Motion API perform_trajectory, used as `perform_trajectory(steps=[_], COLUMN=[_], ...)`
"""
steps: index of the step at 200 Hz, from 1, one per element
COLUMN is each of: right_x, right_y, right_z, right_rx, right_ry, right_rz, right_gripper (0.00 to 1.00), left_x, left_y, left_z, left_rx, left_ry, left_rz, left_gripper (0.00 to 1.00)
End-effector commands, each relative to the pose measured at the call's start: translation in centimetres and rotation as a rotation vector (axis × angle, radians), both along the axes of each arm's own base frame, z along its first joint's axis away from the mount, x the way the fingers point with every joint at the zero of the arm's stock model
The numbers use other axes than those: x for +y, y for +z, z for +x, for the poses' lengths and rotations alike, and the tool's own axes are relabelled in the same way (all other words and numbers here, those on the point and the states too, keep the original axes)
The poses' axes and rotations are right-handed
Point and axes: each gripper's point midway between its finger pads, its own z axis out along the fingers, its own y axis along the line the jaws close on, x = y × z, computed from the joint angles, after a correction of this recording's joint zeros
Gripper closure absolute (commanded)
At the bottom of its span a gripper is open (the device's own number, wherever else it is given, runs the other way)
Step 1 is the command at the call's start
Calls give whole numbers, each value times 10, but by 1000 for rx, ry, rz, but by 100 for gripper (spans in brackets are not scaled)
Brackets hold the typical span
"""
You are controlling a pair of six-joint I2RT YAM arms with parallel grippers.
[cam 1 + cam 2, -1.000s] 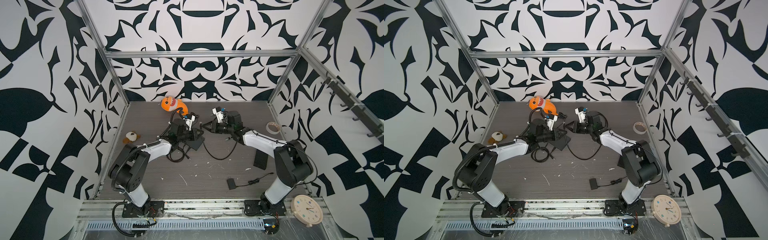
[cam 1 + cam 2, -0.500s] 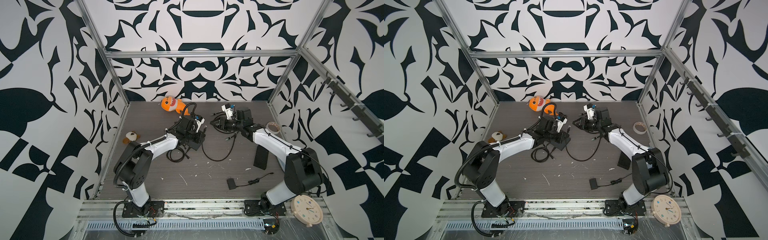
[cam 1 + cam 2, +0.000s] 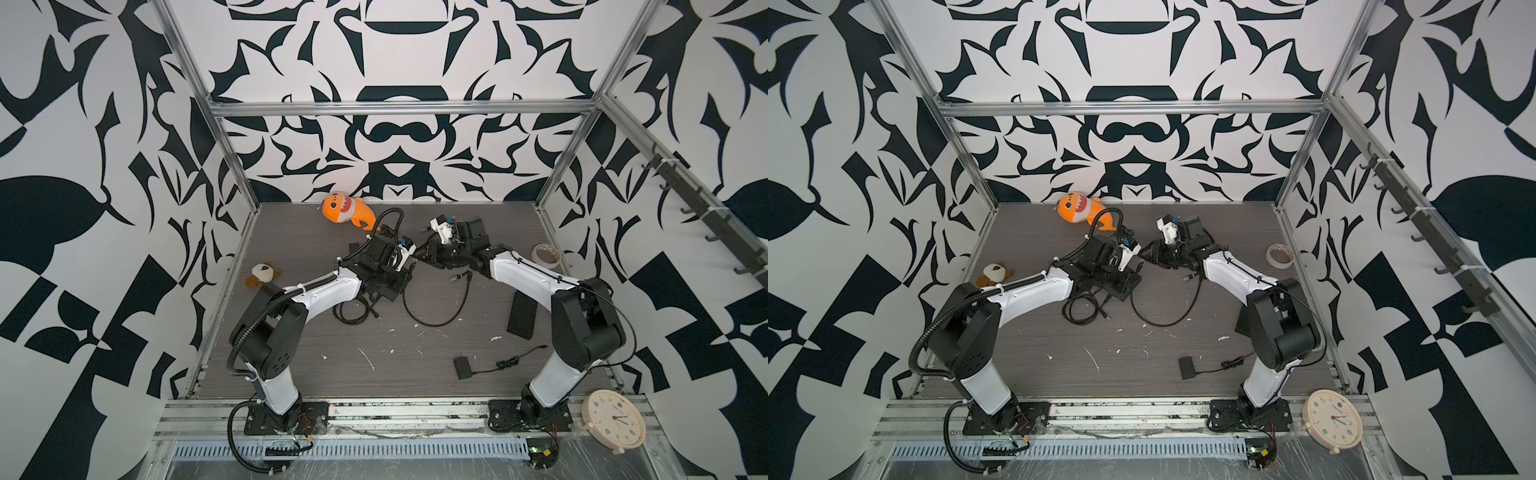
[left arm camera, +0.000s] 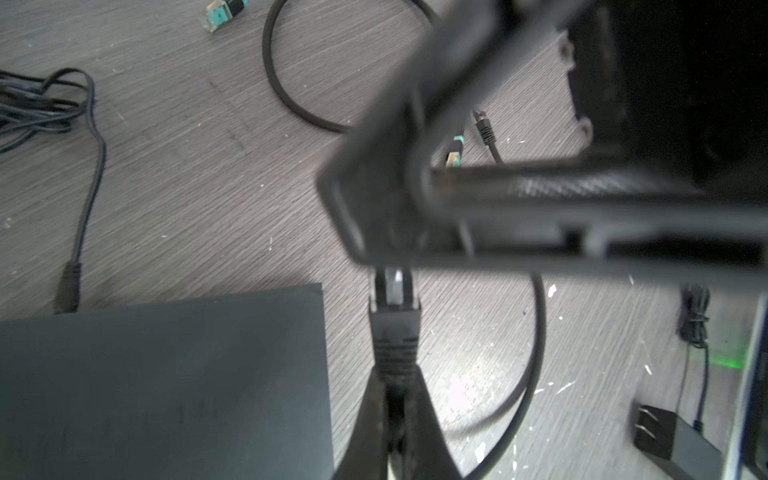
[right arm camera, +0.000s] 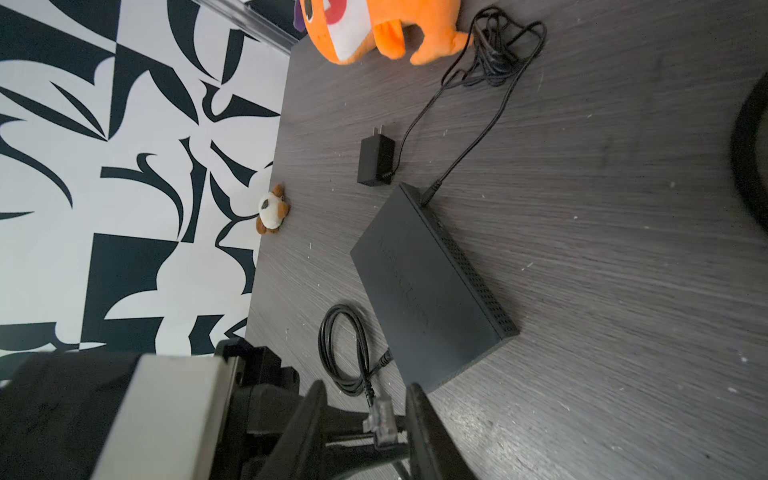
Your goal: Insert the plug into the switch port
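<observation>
Firmly clamped by left gripper (image 4: 395,370) at its ribbed black rubber boot: clear-tipped plug (image 4: 395,324), aloft just beside flat, matte-black boxy switch (image 4: 166,382), not plugged in. Around the clear tip, right gripper (image 5: 367,388) parted, gaps either side. Below, dark grey wood-grain table (image 5: 602,257), white-flecked; all round, black-and-white patterned walls (image 3: 395,124).

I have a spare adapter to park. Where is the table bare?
Bare: the front strip between the left arm and the power adapter; the back-left corner between the orange plush and small plush. Crowded: the middle, around the switch and cables.
</observation>
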Motion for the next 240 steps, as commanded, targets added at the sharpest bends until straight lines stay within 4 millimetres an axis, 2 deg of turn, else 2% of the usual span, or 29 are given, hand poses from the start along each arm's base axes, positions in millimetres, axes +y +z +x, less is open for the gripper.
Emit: perform_trajectory(steps=[1, 88, 102, 129, 169, 197, 240], right_x=[4, 3, 2, 3, 9, 10, 11], right_y=[21, 4, 1, -2, -1, -5, -4], right_z=[4, -3, -5, -5, -2, -1, -8], right_rx=[-60, -20, -14, -13, -19, -9, -5], right_ry=[16, 52, 58, 64, 76, 78, 99], right_rz=[5, -53, -62, -60, -49, -51, -37], right_gripper=[69, 82, 82, 76, 75, 78, 91], left_x=[1, 2, 2, 1, -1, -1, 3], left_y=[-5, -3, -2, -1, 1, 1, 3], left_z=[1, 2, 2, 1, -1, -2, 0], left_rx=[-3, -20, -21, -19, -21, -19, -39], left_ry=[-9, -15, -17, -27, -41, -45, -23], left_rz=[37, 55, 54, 51, 43, 45, 51], left_gripper=[100, 100, 100, 100, 100, 100, 100])
